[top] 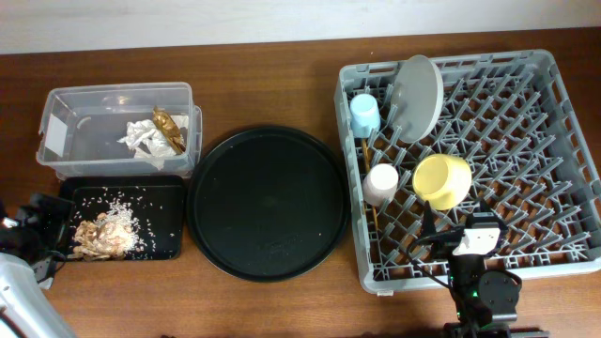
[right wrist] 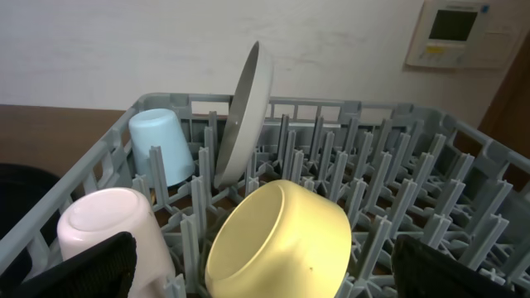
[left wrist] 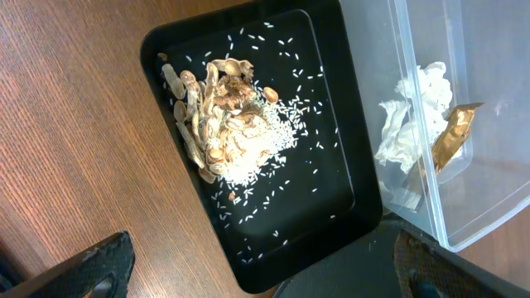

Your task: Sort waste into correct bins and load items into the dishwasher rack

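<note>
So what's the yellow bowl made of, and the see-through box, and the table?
The yellow bowl looks like plastic: smooth, one even colour, soft sheen. The see-through box seems clear plastic; the napkin and wrapper show through its walls. The table looks like brown wood or a wood-look top, with grain lines; I can't tell which.

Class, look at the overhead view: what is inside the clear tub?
The tub holds a crumpled napkin and a gold wrapper beside it. Anything beneath the napkin is hidden.
</note>
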Controlling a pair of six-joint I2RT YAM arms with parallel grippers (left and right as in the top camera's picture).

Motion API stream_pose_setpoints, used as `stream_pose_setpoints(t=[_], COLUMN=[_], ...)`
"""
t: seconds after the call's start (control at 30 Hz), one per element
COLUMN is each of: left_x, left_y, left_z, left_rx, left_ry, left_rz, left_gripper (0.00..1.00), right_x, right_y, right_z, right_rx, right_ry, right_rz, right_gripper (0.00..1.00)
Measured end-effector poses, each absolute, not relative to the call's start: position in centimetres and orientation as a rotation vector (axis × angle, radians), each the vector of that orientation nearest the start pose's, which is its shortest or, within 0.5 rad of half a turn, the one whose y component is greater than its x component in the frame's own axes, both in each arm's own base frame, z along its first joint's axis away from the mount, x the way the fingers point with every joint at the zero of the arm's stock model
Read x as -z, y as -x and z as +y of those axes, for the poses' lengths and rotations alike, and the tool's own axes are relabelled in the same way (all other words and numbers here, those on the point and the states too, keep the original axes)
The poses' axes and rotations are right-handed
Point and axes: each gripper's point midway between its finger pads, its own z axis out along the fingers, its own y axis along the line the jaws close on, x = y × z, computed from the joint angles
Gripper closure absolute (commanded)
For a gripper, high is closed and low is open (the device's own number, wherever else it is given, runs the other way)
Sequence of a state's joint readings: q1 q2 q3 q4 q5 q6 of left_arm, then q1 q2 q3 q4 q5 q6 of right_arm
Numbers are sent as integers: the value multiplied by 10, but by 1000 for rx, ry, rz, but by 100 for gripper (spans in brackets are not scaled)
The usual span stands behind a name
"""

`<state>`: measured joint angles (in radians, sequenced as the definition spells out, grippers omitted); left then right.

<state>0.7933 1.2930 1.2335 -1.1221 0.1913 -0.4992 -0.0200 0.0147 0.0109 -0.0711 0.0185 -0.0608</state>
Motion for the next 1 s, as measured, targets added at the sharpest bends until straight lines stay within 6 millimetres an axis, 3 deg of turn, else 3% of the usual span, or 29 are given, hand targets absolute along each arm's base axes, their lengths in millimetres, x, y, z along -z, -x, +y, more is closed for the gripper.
stream_pose_setpoints(t=[0.53,0.57,0.67,0.73,0.8,0.93,0.97,1.0], left_x=[-188,-188,-194,-216,-243,-267,-261,-247], left_y=[-227,-233,-264,-275,-266,-233,-210,-205], left_z=[180,172,116,57,6,-15,-14,-11], left_rx=[183,188,250,314,386,416,406,387], left_ry=[1590,1553,1289,1000,743,609,595,594], left_rz=[2213,2243,2392,2452,2452,2363,2309,2278], left_gripper=[1,1,1,1,1,1,1,1], right_x=[-158,-158,-158,-158,-158,-158,-159,-158], right_y=[-246,-246,-246,-246,-246,-246,-246,-246], right_z=[-8,-8,-8,-8,-7,-7,-7,-6], right_rx=[78,78,77,77,75,75,74,72], right_ry=[24,24,25,25,27,27,28,30], right_rz=[1647,1647,1646,1646,1646,1645,1644,1645], right_gripper=[2,2,2,2,2,2,2,2])
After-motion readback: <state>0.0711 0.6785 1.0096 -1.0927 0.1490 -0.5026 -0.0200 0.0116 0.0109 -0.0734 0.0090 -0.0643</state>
